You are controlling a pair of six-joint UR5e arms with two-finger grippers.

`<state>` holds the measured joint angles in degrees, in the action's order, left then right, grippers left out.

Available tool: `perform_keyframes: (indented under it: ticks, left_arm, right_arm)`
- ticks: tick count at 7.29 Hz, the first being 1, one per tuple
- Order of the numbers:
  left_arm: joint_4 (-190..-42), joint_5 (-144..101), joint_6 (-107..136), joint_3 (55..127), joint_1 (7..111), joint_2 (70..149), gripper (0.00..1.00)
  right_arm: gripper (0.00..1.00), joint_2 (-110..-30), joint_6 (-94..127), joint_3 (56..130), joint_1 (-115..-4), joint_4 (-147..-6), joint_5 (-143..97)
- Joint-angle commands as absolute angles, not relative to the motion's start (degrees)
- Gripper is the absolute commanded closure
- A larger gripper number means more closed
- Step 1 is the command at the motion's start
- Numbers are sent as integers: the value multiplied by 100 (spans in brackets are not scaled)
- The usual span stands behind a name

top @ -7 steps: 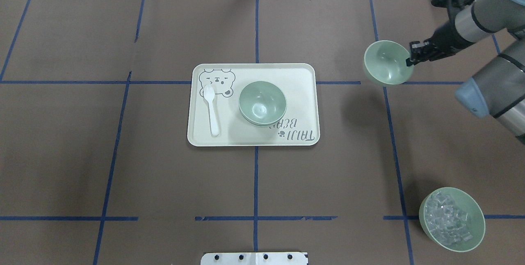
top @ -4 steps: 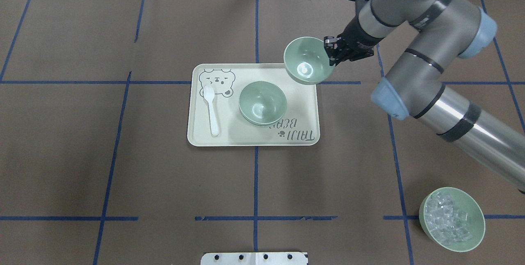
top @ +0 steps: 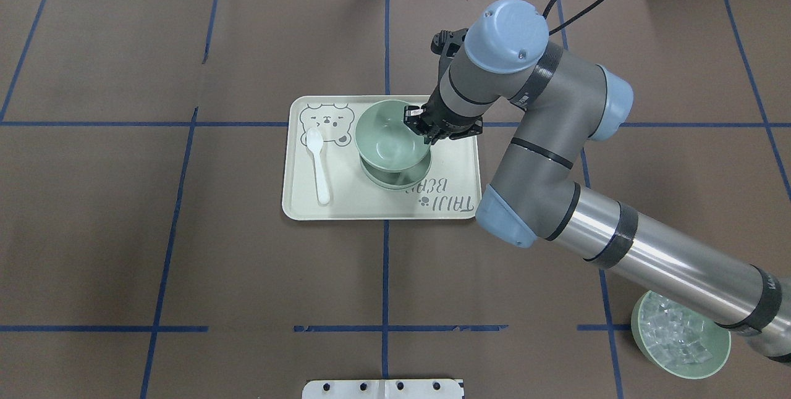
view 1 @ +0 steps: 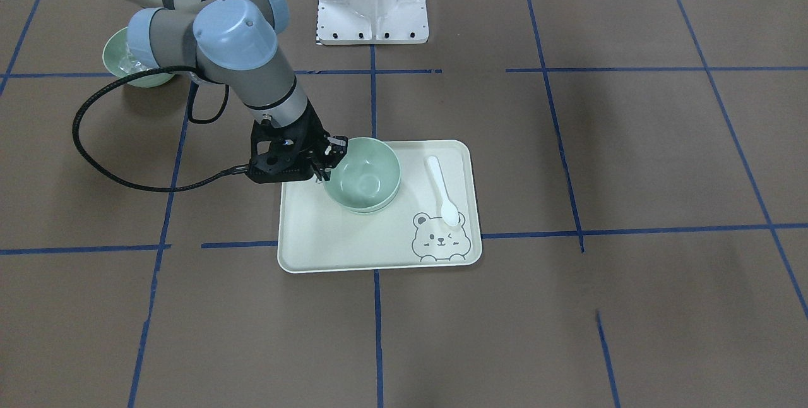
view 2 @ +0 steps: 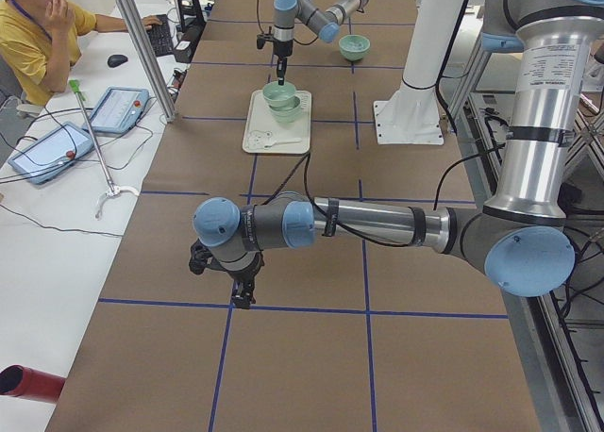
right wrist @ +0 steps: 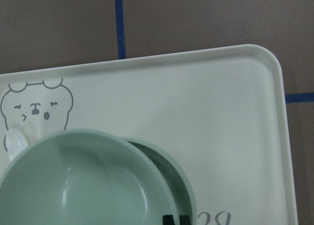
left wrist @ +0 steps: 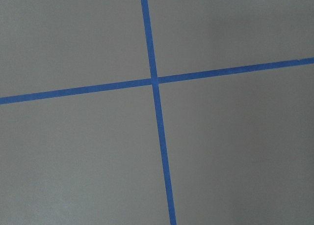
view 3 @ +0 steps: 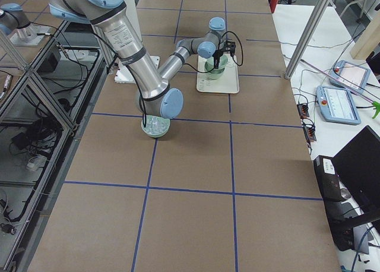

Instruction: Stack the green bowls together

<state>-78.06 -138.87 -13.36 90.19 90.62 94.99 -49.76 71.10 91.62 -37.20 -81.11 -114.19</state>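
My right gripper is shut on the right rim of a pale green bowl and holds it slightly tilted just over a nested pair of green bowls on the cream bear tray. The front view shows the held bowl over the lower bowls' rim, with the gripper at its side. In the right wrist view the held bowl overlaps the lower bowl. My left gripper hangs over bare table far from the tray. I cannot tell whether it is open or shut.
A white spoon lies on the tray beside the bear drawing. A green bowl of clear cubes sits at the near right, partly under my right arm. A white mount plate is at the near edge. Blue tape lines cross the brown table.
My right arm has carried the green bowl leftward from the table's right side to over the nested bowls on the tray. The tray, spoon and cube bowl have not moved.
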Motion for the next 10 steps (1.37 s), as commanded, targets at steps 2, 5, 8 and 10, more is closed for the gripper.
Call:
perform_keyframes:
  ticks: [2, 5, 8, 10]
  left_arm:
    - [-7805, -13887, -1336, 9026, 9062, 9501, 0]
    - [-7805, -13887, -1336, 9079, 9062, 9492, 0]
    - [-7813, -13887, -1336, 9088, 9062, 9501, 0]
    - [-7805, -13834, -1336, 9237, 9062, 9492, 0]
  right_arm:
    - [100, -5036, 7119, 9114, -3455, -8147, -11077]
    - [56, -5071, 7119, 9035, -3437, -8147, -11013]
    - [0, -5097, 6909, 9131, -3907, -8356, -11124]
    - [0, -5420, 5055, 9341, -5039, -9093, -12090]
